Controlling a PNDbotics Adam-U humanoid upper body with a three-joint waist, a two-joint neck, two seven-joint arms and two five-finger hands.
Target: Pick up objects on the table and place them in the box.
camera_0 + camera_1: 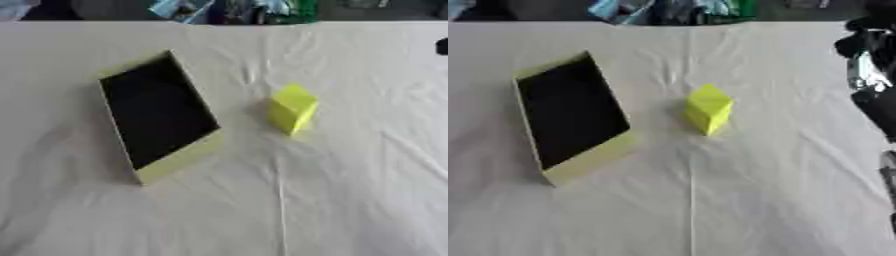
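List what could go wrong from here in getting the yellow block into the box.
1. The yellow block rests on a creased white cloth; a sideways touch may tip or slide it before it is grasped.
2. The box lies askew close to the block's left, so an arm reaching in could knock its wall.
3. The right arm shows only at the right edge; its hand is only partly in sight, so the reach is long.

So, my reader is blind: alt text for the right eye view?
A yellow block lies on a white cloth, right of an open yellow box with a dark inside. A black and silver arm enters at the right edge.
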